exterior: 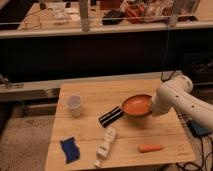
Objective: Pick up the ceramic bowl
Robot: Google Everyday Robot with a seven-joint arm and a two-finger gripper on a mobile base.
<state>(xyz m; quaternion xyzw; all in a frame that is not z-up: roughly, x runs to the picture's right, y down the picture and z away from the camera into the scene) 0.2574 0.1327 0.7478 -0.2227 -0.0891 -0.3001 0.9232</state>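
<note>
Contact is seen between the gripper and the right rim of the ceramic bowl, at the right-centre of the wooden table. The jaws are closed on that rim, though most of them is hidden behind the bulky white wrist. The white arm is brought in from the right edge of the view and is bent down toward the bowl. The bowl is shown orange inside with a darker brownish rim. It is held roughly level, and a dark shadow is cast directly beneath it. Whether its underside is touching the table cannot be told.

Just left of the bowl, a black object with pale stripes is laid diagonally on the table, its upper end close to the bowl's left edge. Further left, well apart from the bowl, a small translucent cup is set upright. Toward the front, a white tube is laid at a slant, and a crumpled blue cloth is placed near the front left corner. A small orange carrot-like object is laid flat near the front right, below the gripper. Behind the table, a cluttered counter is visible across the top of the view.
</note>
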